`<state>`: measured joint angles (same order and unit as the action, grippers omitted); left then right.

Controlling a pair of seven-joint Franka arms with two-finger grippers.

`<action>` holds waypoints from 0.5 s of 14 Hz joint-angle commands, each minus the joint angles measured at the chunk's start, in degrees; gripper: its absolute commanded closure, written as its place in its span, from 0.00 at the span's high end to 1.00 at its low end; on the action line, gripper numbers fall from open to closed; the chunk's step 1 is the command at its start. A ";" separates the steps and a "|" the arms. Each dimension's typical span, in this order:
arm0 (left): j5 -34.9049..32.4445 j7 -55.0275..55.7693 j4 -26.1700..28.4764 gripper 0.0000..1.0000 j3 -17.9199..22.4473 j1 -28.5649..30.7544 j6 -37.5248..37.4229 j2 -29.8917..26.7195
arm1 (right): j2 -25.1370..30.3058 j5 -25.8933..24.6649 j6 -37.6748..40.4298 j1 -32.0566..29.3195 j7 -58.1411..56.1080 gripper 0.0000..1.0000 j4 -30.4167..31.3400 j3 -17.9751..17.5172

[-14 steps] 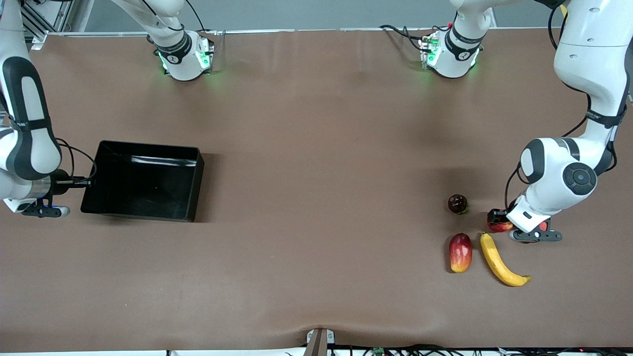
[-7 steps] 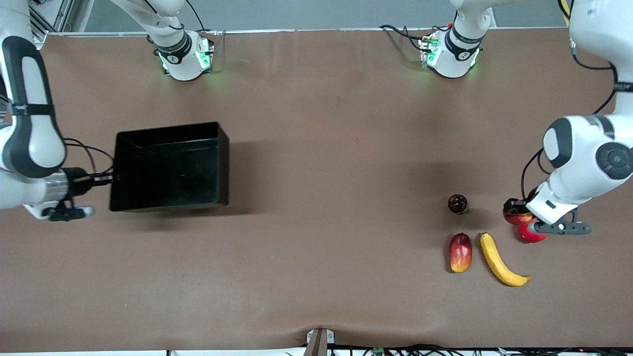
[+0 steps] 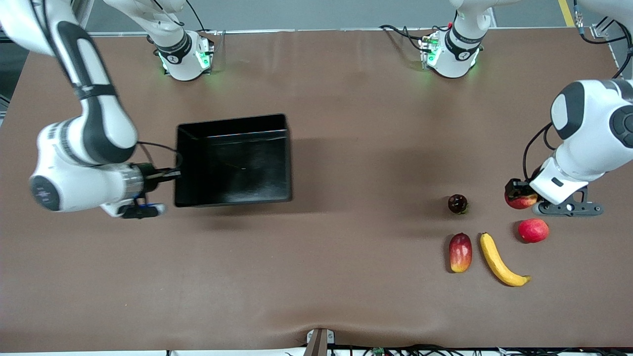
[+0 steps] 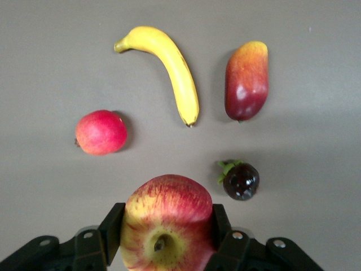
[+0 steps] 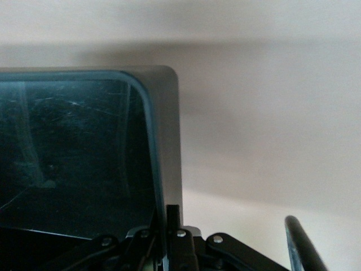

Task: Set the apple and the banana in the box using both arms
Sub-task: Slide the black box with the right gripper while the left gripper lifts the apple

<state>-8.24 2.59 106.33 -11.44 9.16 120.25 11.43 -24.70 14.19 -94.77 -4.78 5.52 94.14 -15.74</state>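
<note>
**Desk:** How do your arms stand?

**Me:** My right arm comes down from the upper left of the front frame, elbow bent, forearm running level toward the middle. The right gripper (image 3: 170, 174) is clamped fully shut on the wall of the box (image 3: 232, 129), at the end toward the right arm's side of the table. The box is lifted, with its shadow spread on the table (image 3: 316, 277) below it, left of centre in the frame. In the right wrist view I see the box (image 5: 166, 141) wall edge-on, pinched between the fingers (image 5: 172, 217).

**Desk:** And the left?

**Me:** The left arm enters at the right edge of the front frame, wrist angled down and inward. The left gripper (image 3: 520, 194) has its jaws about half apart, closed around the apple (image 3: 521, 200), and carries it above the table. The left wrist view shows it plainly: the apple (image 4: 166, 223) sits stem dimple up between the two fingers (image 4: 113, 228).

**Desk:** The other fruit?

**Me:** The banana (image 3: 499, 259) lies on the table at lower right of the frame, untouched. A red-yellow mango (image 3: 460, 252) lies just beside it. A plain red fruit (image 3: 533, 230) sits below the left gripper in the frame, and a dark fruit (image 3: 457, 203) above the mango.

**Desk:** Any writing?

**Me:** Markings on the dark bands near both bases, too small for me to read.
</note>
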 commanded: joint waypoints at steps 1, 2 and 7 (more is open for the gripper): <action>-0.38 1.80 0.55 0.00 -1.91 0.42 -3.52 -2.72 | 0.79 2.15 -3.65 6.42 7.46 0.00 0.95 0.36; -0.38 2.51 0.28 0.00 -2.44 0.33 -4.58 -3.07 | 0.53 2.15 -6.45 8.97 10.01 0.00 0.96 0.36; 2.26 3.39 -1.04 0.00 -3.32 0.25 -7.40 -2.99 | -4.03 2.15 -18.50 17.51 18.12 0.00 0.96 0.36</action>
<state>-6.86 5.15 105.72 -14.24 9.15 114.67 9.11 -26.88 14.65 -110.52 11.32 23.20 95.69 -15.82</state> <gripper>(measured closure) 0.335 0.943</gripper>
